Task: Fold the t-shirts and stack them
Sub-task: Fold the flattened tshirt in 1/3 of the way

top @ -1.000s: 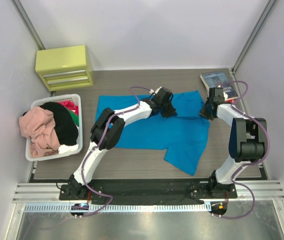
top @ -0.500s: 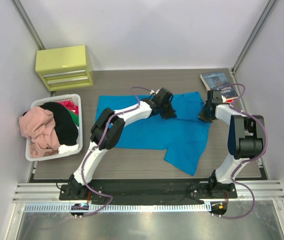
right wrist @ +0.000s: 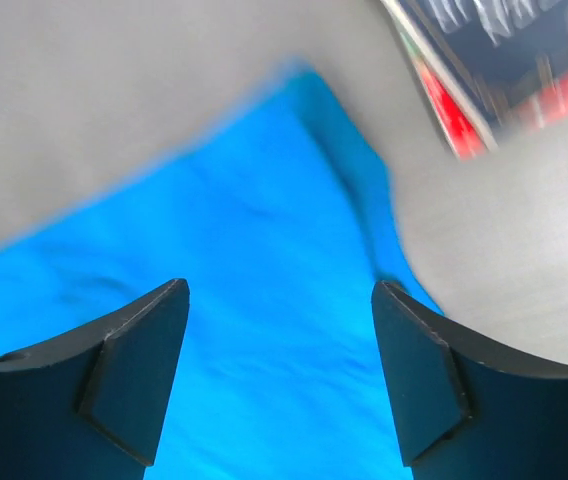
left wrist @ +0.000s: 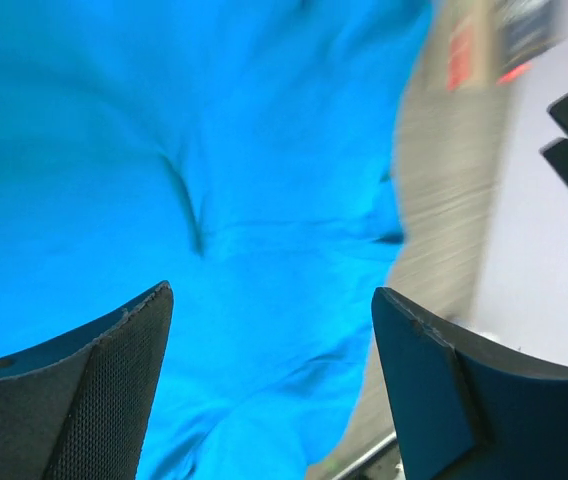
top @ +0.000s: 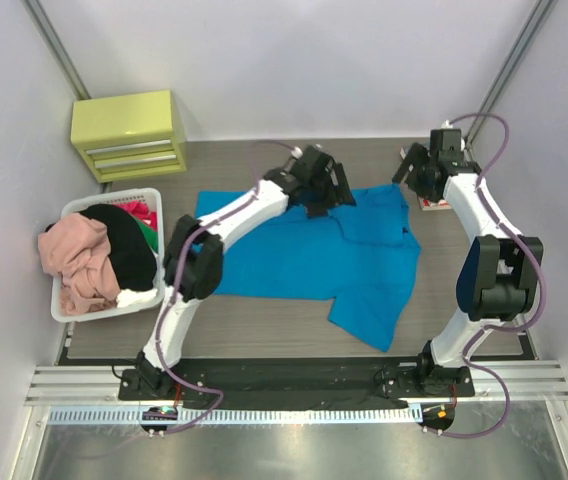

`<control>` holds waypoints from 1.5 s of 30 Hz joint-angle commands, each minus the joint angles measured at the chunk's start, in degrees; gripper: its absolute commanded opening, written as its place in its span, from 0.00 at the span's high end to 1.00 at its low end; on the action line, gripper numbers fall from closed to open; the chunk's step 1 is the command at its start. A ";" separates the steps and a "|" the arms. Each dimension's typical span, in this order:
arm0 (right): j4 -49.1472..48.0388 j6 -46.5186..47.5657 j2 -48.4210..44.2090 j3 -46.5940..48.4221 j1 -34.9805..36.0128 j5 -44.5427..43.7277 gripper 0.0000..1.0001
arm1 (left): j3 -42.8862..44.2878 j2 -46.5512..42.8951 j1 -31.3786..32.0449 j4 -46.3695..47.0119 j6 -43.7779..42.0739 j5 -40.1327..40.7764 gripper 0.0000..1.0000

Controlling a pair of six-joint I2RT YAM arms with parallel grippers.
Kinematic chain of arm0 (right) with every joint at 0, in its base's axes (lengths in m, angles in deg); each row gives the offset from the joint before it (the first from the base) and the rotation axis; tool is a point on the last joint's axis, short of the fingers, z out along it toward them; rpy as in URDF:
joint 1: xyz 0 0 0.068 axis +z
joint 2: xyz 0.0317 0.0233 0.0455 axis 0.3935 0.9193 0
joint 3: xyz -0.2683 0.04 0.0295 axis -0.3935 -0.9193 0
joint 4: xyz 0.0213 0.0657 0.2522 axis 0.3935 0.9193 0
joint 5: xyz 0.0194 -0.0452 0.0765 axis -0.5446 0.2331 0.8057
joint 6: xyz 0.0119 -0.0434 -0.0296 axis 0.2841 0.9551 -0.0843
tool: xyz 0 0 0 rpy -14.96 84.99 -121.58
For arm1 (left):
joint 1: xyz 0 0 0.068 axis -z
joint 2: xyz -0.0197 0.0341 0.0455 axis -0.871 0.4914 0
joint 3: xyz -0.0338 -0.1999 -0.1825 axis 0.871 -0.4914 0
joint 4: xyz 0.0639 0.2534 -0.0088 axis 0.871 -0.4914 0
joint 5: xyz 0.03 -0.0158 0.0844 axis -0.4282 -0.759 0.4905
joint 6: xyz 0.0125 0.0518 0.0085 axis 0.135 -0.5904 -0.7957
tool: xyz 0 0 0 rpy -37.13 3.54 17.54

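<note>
A bright turquoise t-shirt (top: 304, 260) lies spread on the table, one sleeve pointing toward the near right. My left gripper (top: 332, 190) hovers over the shirt's far edge near the middle. Its jaws stand open with nothing between them, only blue cloth (left wrist: 214, 150) below. Above the shirt's far right corner my right gripper (top: 412, 172) is also open and empty, with the cloth (right wrist: 234, 260) under it. More t-shirts, pink (top: 79, 260), black (top: 124, 245), red and white, are heaped in a basket at the left.
The white basket (top: 104, 312) stands at the table's left edge. A yellow drawer cabinet (top: 129, 135) sits in the back left corner. A dark book (right wrist: 504, 60) lies at the back right, mostly under my right arm.
Both grippers went from shut to open, let go of the shirt's far sleeve and rose toward the back of the table. The shirt's far sleeve now lies folded in over it.
</note>
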 commanded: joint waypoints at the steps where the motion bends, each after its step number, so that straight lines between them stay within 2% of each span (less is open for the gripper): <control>1: -2.97 1.11 -0.99 6.75 3.89 4.27 0.20 | -7.75 -15.53 -9.59 -0.31 -5.60 2.65 0.19; 6: -10.28 -0.13 6.82 6.59 10.40 -1.87 0.20 | -18.15 -19.77 -20.05 -0.38 -8.33 3.19 0.19; 10: -14.42 -1.96 13.33 5.44 10.86 -5.13 0.20 | -23.78 -21.97 -25.94 -3.99 -9.38 9.24 0.20; 16: -15.74 -3.11 17.21 2.46 10.77 -6.01 0.22 | -27.74 -21.98 -31.57 -4.87 -10.00 10.66 0.28; 21: -16.36 -3.03 16.69 0.43 10.77 -6.37 0.22 | -29.32 -20.93 -33.07 -4.79 -11.67 13.56 0.30; 29: -17.06 -3.47 12.47 -1.42 10.86 -5.05 0.22 | -32.58 -19.25 -35.71 -4.17 -13.51 15.49 0.39; 36: -16.80 -3.29 10.89 -0.71 10.94 -4.78 0.22 | -31.79 -17.67 -36.15 -3.90 -15.80 15.93 0.43; 45: -15.39 -2.50 10.79 0.78 11.12 -5.40 0.22 | -33.02 -16.88 -37.47 -1.80 -17.21 13.83 0.57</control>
